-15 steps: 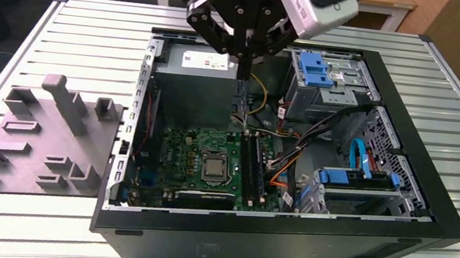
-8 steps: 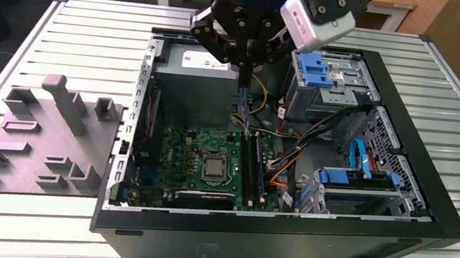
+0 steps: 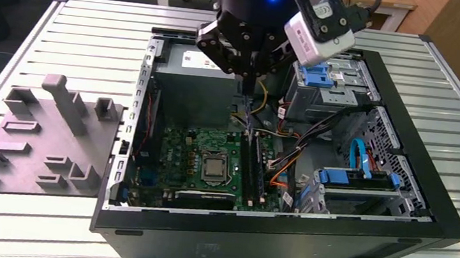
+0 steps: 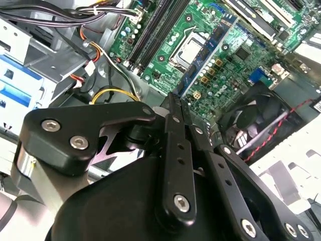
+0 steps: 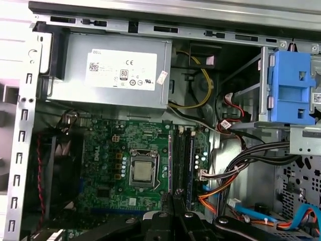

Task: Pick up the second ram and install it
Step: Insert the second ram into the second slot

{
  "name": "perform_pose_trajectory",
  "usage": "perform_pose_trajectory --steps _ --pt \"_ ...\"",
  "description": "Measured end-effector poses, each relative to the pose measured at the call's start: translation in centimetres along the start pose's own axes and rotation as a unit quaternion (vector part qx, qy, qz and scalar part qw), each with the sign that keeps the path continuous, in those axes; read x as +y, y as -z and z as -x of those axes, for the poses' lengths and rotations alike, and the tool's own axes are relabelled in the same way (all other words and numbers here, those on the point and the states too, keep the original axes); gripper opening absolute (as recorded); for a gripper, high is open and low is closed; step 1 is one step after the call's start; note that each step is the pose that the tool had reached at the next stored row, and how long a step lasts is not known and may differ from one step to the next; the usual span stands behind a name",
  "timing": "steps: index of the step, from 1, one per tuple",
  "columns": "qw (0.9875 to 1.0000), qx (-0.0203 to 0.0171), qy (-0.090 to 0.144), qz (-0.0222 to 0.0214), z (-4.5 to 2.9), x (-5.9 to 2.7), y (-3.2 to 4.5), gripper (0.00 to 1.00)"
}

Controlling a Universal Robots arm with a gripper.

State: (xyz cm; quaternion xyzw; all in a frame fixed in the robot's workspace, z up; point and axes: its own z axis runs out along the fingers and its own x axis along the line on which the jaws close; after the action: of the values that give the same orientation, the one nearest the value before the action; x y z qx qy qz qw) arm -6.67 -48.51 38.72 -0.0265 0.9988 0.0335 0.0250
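My gripper (image 3: 247, 119) reaches down into the open computer case (image 3: 373, 231), over the green motherboard (image 3: 180, 156). Its fingers (image 4: 176, 131) are shut on the second ram (image 4: 210, 52), a slim dark blue stick held edge-down. In the second wrist view the stick stretches away from the fingertips, across the board beside the processor (image 4: 189, 50). In the first wrist view the ram (image 5: 169, 165) is a thin dark line between the processor (image 5: 143, 172) and the long black memory slots (image 5: 185, 160), lying along them. Whether it touches a slot I cannot tell.
A grey power supply (image 5: 115, 70) fills the case's far end. A blue drive caddy (image 5: 293, 85) and cable bundles (image 5: 235, 165) crowd the side past the slots. A black fan (image 4: 261, 120) sits by the board's other edge. A grey fixture block (image 3: 41, 141) lies at the exterior view's left.
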Motion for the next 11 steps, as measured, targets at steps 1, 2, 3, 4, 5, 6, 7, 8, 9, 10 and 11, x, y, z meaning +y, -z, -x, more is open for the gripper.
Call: perform_pose_trajectory --steps 1,2,3,4,5,6,7,8,9,10,11 --pt "1.0000 0.0001 0.000 0.0000 0.04 -0.01 -0.18 0.12" --pt "1.0000 0.0001 0.000 0.0001 0.07 -0.03 -0.37 0.12" --pt "1.0000 0.0002 0.001 0.0000 0.09 -0.04 -0.55 0.12" --pt "1.0000 0.0002 0.001 0.0000 0.11 -0.06 -0.72 0.12" --pt "1.0000 0.0002 0.001 0.0001 0.12 -0.07 -0.90 0.12" --pt "1.0000 0.0002 0.001 0.0000 0.13 -0.08 -1.08 0.12" --pt "1.0000 0.0002 0.001 0.0001 0.13 -0.09 -1.27 0.12" --pt "1.0000 0.0002 0.001 0.0001 0.13 -0.11 -1.47 0.12" --pt "1.0000 0.0002 0.001 0.0001 0.13 -0.12 -1.64 0.12" --pt "1.0000 0.0003 0.001 0.0001 0.13 -0.13 -1.82 0.12" --pt "1.0000 0.0003 0.002 0.0001 0.13 -0.14 -2.00 0.12"
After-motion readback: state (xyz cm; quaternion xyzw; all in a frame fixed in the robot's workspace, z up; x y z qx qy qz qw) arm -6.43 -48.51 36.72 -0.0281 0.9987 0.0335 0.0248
